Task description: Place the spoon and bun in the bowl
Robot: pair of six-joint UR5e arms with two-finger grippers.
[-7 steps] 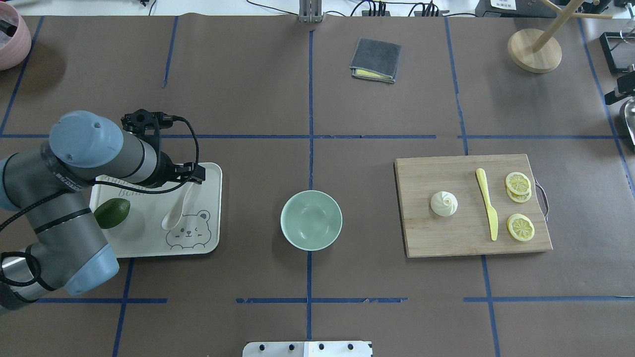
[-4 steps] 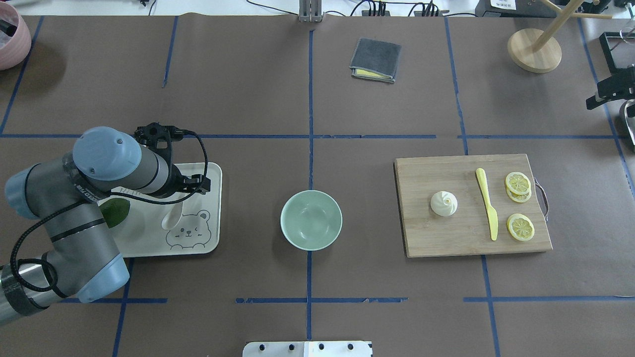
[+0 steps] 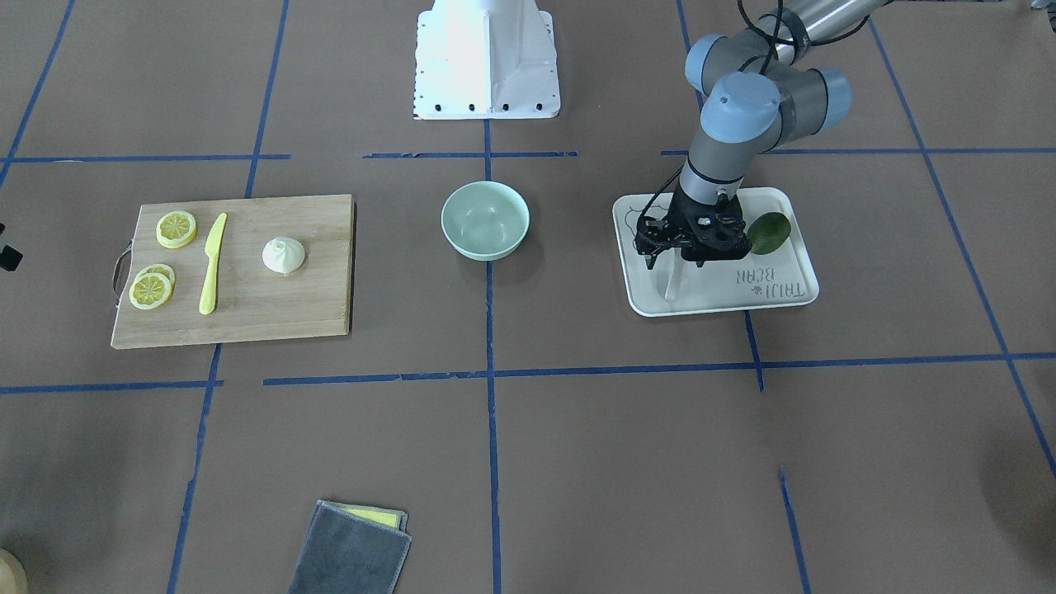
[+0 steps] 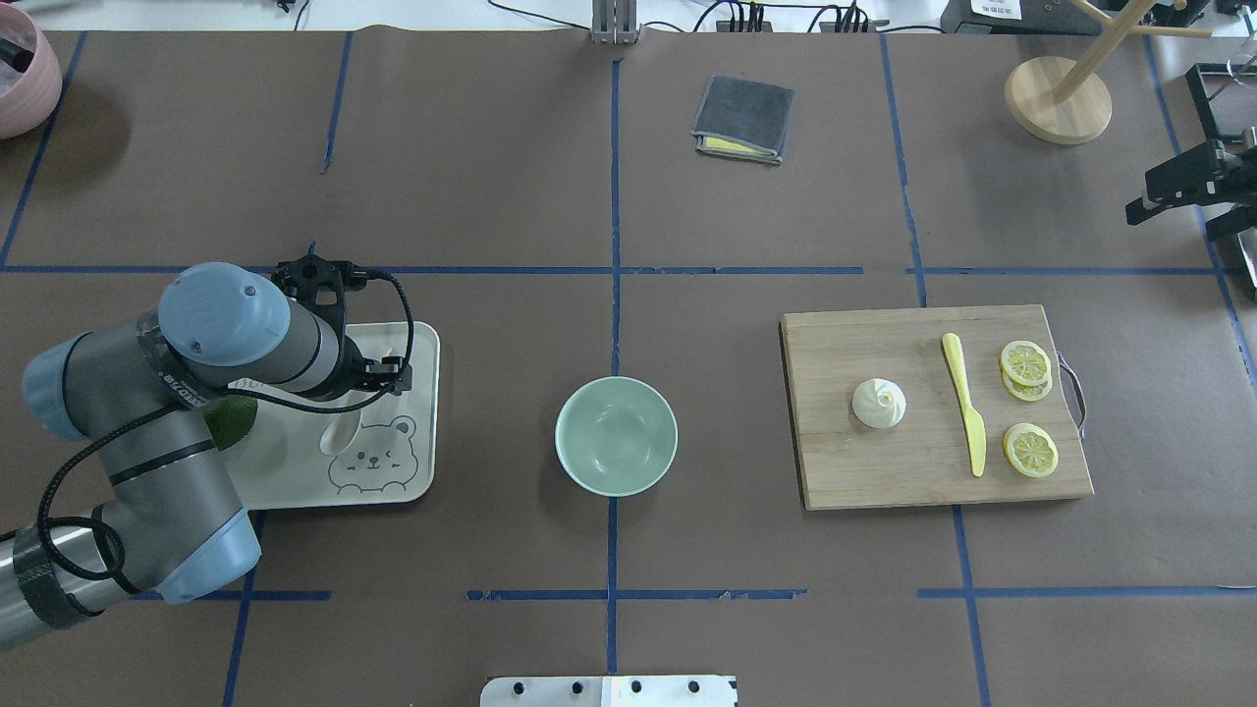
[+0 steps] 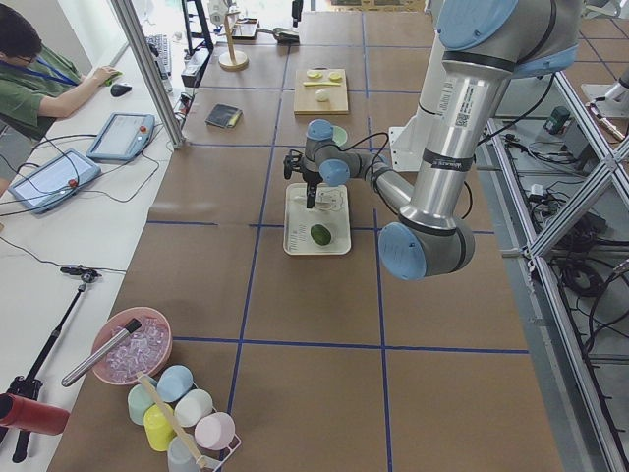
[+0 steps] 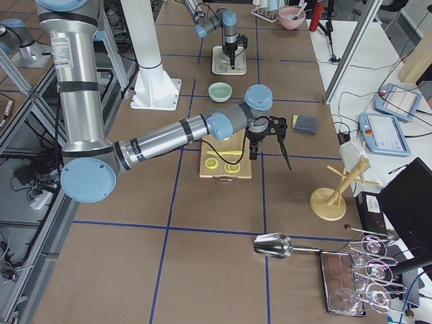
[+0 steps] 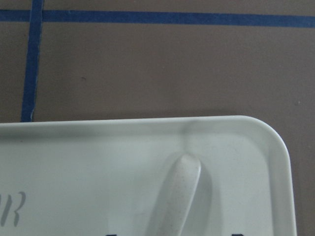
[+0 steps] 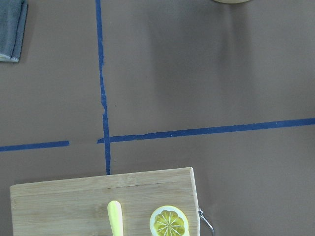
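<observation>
Spoon (image 4: pixel 339 435) is being hovered over on the tray (image 4: pixel 417 471) by the left gripper (image 3: pixel 675 264), jaws spread wide. Bun (image 4: pixel 879 403) is being left on the cutting board (image 4: pixel 884 471), the right gripper (image 6: pixel 270 160) hanging well apart, jaws also spread. Bowl (image 4: pixel 616 437) is sitting empty; both placements are judged outstanding.

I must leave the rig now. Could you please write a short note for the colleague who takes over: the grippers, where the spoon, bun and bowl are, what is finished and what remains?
Left gripper: open, low over the tray, fingers apparently either side of the spoon handle; no grasp yet.
Right gripper: open, empty, in the air past the cutting board, away from the bun.
Spoon lies on the tray. Bun sits on the cutting board. Bowl is at the table's middle, empty.
Done: nothing is in the bowl.
Left: grasp spoon, place in bowl; then the bun.
</observation>
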